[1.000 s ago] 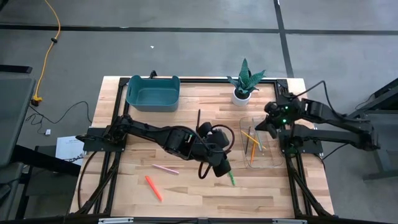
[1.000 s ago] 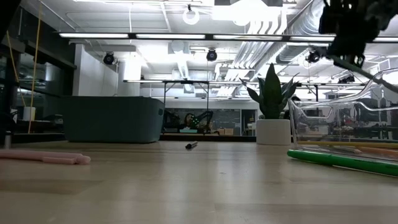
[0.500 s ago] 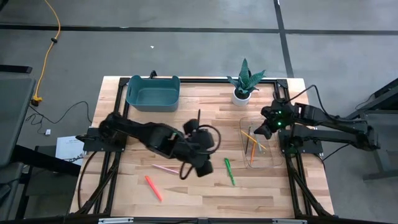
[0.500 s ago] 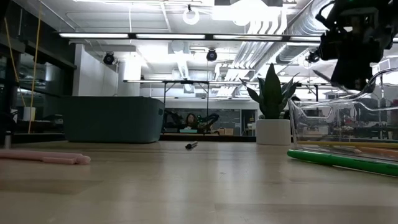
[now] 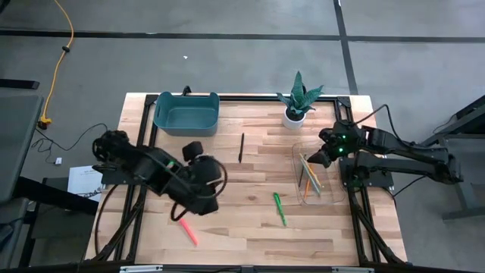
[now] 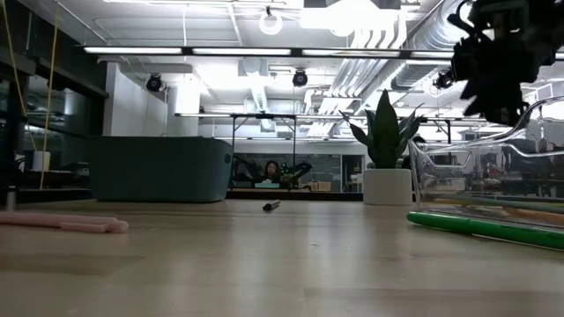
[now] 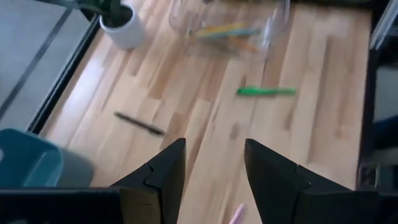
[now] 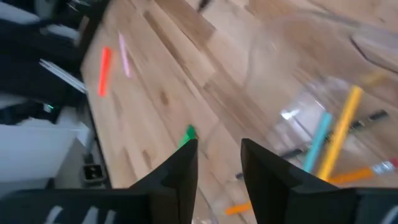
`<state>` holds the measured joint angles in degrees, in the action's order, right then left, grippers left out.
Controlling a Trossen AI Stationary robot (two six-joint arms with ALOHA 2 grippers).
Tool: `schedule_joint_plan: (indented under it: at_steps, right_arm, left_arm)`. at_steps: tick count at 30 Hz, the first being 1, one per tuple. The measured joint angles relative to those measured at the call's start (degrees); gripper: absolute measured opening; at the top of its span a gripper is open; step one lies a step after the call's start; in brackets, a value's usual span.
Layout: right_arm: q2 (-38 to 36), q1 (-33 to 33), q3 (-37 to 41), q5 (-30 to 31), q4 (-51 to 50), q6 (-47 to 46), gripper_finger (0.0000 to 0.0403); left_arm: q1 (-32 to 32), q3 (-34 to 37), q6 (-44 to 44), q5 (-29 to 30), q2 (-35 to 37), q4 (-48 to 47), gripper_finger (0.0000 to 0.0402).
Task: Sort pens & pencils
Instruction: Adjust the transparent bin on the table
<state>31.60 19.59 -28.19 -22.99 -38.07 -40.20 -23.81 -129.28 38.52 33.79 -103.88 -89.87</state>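
Three pens lie flat on the wooden table: green (image 5: 280, 208), black (image 5: 241, 148) and red-orange (image 5: 187, 230). The pink pen (image 6: 62, 222) lies near my left gripper (image 5: 195, 205), whose arm covers most of it in the high view. That gripper (image 7: 214, 144) is open and hangs above the table's left half, holding nothing. The teal (image 8: 317, 143), yellow (image 8: 342, 124) and orange (image 8: 354, 174) pencils lie in the clear container (image 5: 322, 189). My right gripper (image 5: 314, 159) is open with nothing between its fingers (image 8: 219, 144), above the container's far left corner.
A teal bin (image 5: 186, 112) stands at the far left of the table. A potted plant (image 5: 297, 102) stands at the far edge, just beyond the clear container. Bare wood lies between the black pen and the green pen.
My left gripper has swung away from the green pen toward the table's left edge and risen; the green pen stays on the table. My right gripper has opened over the clear container. The slim stick that slanted below it in the low view no longer shows there.
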Motion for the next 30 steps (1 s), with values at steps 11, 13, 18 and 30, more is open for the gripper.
schedule_joint_plan:
  at_steps: [11,13,18,30]
  right_arm:
    - [-0.50,-8.15,-0.03,-2.51,34.14,-7.50,0.0114]
    - [1.17,-9.56,-0.03,-1.02,37.07,-8.41,0.0114]
    - [7.67,-13.31,-1.29,-0.80,39.85,-5.93,0.0114]
    - [23.06,-15.85,-19.26,-5.49,39.47,7.24,0.0114]
  left_arm:
    - [-3.74,16.73,11.21,-4.63,3.96,0.11,0.0150]
    - [-3.68,19.74,11.34,-6.95,4.02,1.76,0.0150]
    - [-3.57,26.46,9.69,-12.30,3.91,10.43,0.0150]
    - [-1.93,26.92,-9.65,-12.67,6.12,43.23,0.0149]
